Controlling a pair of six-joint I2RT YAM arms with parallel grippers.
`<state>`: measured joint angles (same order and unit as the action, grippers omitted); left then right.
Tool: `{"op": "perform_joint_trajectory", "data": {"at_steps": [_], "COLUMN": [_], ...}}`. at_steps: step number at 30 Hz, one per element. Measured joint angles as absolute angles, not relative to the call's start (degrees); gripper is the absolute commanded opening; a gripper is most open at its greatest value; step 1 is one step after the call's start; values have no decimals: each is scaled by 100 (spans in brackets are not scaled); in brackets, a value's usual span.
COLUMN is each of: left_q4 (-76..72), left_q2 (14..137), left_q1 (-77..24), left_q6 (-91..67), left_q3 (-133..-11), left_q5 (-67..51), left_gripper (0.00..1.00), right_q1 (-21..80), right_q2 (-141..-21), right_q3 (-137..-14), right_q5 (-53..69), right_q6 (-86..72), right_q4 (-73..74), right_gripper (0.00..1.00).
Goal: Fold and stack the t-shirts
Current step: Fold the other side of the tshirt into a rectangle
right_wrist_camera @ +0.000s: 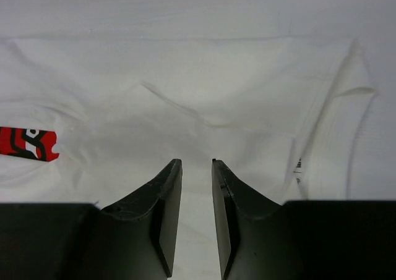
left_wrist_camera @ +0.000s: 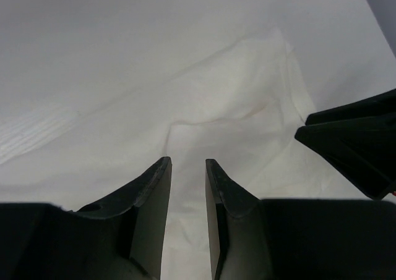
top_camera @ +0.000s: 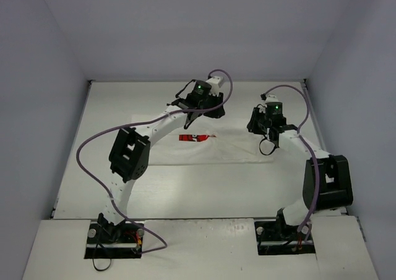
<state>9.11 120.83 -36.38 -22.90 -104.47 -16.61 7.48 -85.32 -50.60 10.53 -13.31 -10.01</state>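
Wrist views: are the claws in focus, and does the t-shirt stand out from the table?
Left wrist: left claw near-black, soft-edged; t-shirt marked only by faint fold shadows. Right wrist: right claw likewise; red print stands out. Top external: even light, t-shirt almost merges with table.

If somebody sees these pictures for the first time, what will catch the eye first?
The small red print stands out most. It is the only strong colour on the white t-shirt, which lies on the middle of the white table. Next come the two black-and-white arms reaching over the shirt, the left gripper and the right gripper each with its jaws narrowly parted above the cloth.
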Motion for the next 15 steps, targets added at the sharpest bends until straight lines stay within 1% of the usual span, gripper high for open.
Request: {"op": "perform_joint_trajectory", "data": {"at_steps": [2,5,7,12,15], "left_q4": [966,1063,1105,1236,1301], "left_q2": [12307,12578,12754,12846,12693], "left_q1": [-3817,-3979,-4077,-4084,-3973], "left_q6": [-2292,-2293,-2301,-2320,-2319], "left_q3": [-10482,-10478,-10396,-9922,-9750], "left_q5": [-1691,-1709,-1702,-1537,-1438], "left_gripper": [25,25,25,25,25], "right_q1": [797,813,814,812,818], "right_q2": [-8712,-8953,-9083,-9182,-9141], "right_q3": [-5033,-4842,-4689,-4363,-4345], "right_q5": [1103,1140,1137,1058,957], "right_q6": [-1468,-1705,-1859,-2120,-2134], "right_q4": [-1039,-1146,-1184,-1213,-1139], "right_gripper": [24,32,34,36,37]}}
